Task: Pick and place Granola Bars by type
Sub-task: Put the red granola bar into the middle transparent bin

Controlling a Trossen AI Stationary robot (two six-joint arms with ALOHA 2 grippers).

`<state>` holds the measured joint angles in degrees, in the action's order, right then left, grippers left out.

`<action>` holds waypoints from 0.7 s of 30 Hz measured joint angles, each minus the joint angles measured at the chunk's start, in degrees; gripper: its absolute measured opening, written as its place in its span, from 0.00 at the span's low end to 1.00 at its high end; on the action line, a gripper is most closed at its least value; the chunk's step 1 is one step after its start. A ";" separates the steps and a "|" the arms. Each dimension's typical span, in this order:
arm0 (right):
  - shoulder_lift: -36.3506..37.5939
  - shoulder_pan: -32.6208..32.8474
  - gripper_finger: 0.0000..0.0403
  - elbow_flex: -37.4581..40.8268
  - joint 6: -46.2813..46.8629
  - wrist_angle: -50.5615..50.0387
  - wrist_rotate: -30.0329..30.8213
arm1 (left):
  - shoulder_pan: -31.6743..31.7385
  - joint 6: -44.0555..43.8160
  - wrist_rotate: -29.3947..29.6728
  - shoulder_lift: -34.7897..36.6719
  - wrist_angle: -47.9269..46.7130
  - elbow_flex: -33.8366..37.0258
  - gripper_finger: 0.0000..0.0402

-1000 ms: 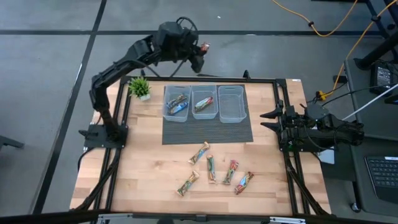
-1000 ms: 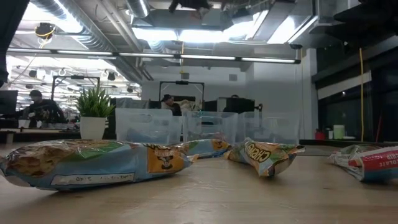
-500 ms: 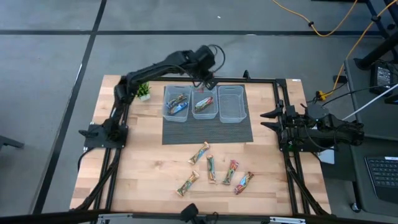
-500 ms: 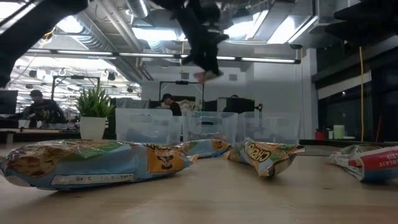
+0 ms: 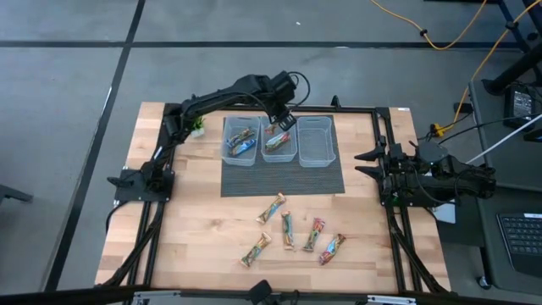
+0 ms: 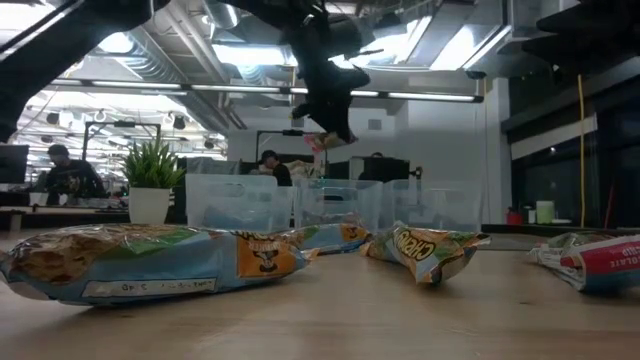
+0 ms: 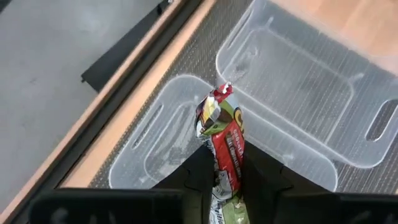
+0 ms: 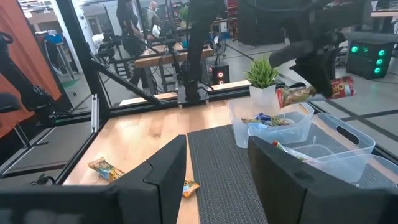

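Bar pinched in the left gripper (image 7: 225,180), up over the bins.

The red bar (image 7: 224,140) hangs above the middle bin (image 5: 279,151), not dropped yet. Two bins already hold bars; the bin next to them (image 5: 315,140) has none. Five bars (image 5: 292,231) wait on the table (image 5: 195,220). The right gripper (image 5: 367,164) rests half open by the table's edge, holding nothing.

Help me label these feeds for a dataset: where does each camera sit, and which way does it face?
High view: overhead, straight down on the table and both arms.
Low view: table height, level past loose bars toward the bins; left arm overhead.
Left wrist view: on the left arm, down at the bins; its tool grips a red bar.
Right wrist view: on the parked right arm, across the table.
Shared: all four show the red bar.
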<state>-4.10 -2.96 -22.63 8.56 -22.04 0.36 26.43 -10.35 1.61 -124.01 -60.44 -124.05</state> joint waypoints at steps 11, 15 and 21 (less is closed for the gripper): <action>0.00 0.00 0.43 0.00 0.08 -0.02 0.00 | -0.05 -2.45 0.64 0.43 -0.69 0.02 0.36; 0.00 0.00 0.43 0.00 0.09 -0.02 0.00 | -0.51 -3.86 -3.44 2.63 -0.60 -1.51 0.38; 0.00 0.00 0.43 0.00 0.13 -0.04 0.00 | -3.74 -5.42 -9.73 9.32 0.21 -3.45 0.38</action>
<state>-4.10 -2.96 -22.63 8.69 -22.09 0.36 22.69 -15.77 -8.12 -114.69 -60.23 -127.50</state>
